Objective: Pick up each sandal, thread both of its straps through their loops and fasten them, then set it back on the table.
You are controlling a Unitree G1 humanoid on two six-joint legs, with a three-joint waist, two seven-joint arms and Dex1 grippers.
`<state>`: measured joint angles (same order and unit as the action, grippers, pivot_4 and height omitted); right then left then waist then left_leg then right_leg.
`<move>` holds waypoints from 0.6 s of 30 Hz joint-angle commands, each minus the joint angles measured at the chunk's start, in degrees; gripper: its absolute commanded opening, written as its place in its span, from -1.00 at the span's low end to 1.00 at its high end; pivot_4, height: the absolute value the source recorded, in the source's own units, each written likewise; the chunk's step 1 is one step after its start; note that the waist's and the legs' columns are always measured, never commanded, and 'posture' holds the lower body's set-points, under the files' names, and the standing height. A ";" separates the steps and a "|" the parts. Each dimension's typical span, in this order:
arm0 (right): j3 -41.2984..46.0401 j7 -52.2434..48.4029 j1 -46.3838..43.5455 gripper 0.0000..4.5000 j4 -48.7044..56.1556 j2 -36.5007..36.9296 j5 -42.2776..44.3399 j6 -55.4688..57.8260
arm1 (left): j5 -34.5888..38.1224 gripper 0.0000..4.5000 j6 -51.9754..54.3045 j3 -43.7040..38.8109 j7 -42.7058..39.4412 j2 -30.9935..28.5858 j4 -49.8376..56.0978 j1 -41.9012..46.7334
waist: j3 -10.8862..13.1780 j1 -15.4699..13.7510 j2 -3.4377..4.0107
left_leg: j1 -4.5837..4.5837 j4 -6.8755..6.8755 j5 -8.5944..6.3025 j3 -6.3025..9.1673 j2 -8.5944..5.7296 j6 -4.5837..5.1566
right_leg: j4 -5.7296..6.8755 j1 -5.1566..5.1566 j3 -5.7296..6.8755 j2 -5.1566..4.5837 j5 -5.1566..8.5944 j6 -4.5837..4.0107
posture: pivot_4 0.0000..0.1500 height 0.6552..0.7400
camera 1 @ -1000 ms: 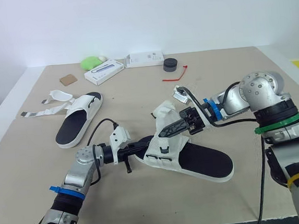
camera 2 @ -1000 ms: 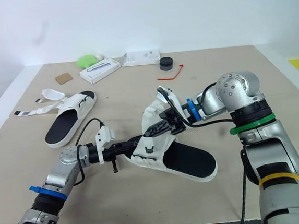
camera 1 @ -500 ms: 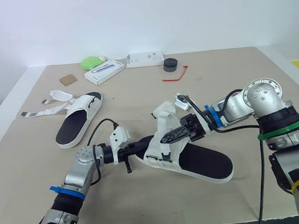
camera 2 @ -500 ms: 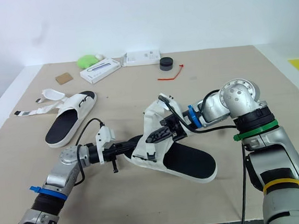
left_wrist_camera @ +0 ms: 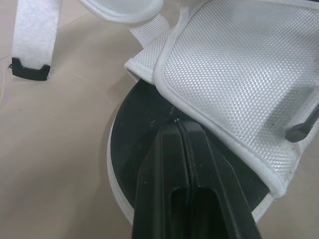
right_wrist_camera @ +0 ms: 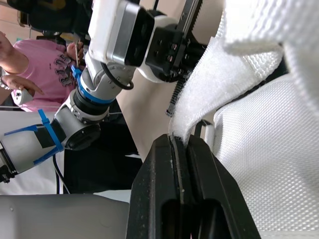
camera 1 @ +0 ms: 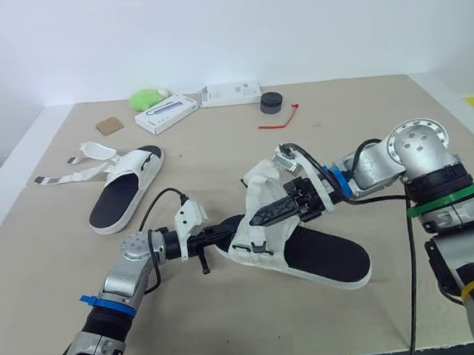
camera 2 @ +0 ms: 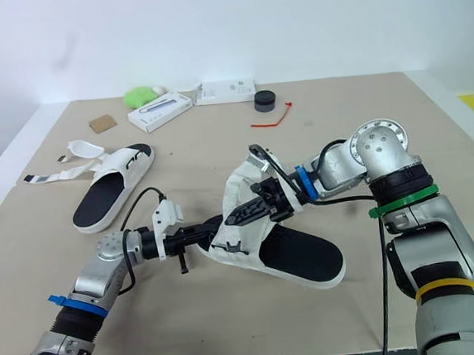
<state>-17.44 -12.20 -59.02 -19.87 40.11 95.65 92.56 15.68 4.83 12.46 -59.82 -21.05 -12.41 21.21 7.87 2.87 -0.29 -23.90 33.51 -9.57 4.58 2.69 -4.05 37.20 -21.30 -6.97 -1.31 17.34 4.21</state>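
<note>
Right end effector [camera 1: 267, 217] is pinching a strap [right_wrist_camera: 209, 84] of the near sandal [camera 1: 331, 256] lying mid-counter [camera 1: 218, 146]. Left end effector [camera 1: 223, 232], closed, is bracing its left end. Threading appears to be underway; aligning the strap with its loop is likely coming next.

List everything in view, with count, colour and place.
Sandals: 2, white with black footbeds; near sandal mid-table between the grippers, far sandal on the left, straps undone.
Boxes: 2, white, far edge.
Lump: 1, green, left of the boxes.
Puck: 1, black, right of the boxes.
Tie: 1, red, by the puck.
Card: 1, brown, far left.
Table: 1, beige.
Person: 1, pink top, background of the right wrist view.
Left gripper: 1, black, jaws shut, tips at the near sandal's upper.
Right gripper: 1, black, jaws shut on its strap.
</note>
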 commanded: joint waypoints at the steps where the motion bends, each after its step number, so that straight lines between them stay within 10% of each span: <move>1: 0.78 1.90 0.16 -0.97 1.52 0.62 3.14 -0.06 | -4.93 -1.00 5.07 3.92 0.80 -1.24 -8.03 -4.83 | 0.00 0.00 0.00 | 0.00 0.00 0.00 0.00 0.00 0.00 | 0.00 0.00 0.00 0.00 0.00 0.00 | 1.00 1.00; 18: 4.75 4.49 -2.29 -0.97 -5.13 -0.92 0.36 -0.06 | -4.95 -1.00 5.03 4.04 0.63 -1.41 -7.99 -5.03 | 0.01 0.01 0.01 | 0.00 0.01 0.00 0.00 0.00 0.01 | 0.00 -0.01 0.01 0.00 -0.01 -0.01 | 1.00 1.00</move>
<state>-13.51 -7.51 -62.17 -26.64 38.66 95.24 92.60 15.75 4.83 12.44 -59.72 -21.03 -12.42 21.15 7.88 2.88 -0.29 -23.90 33.52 -9.57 4.58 2.69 -4.04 37.19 -21.31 -6.97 -1.31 17.33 4.20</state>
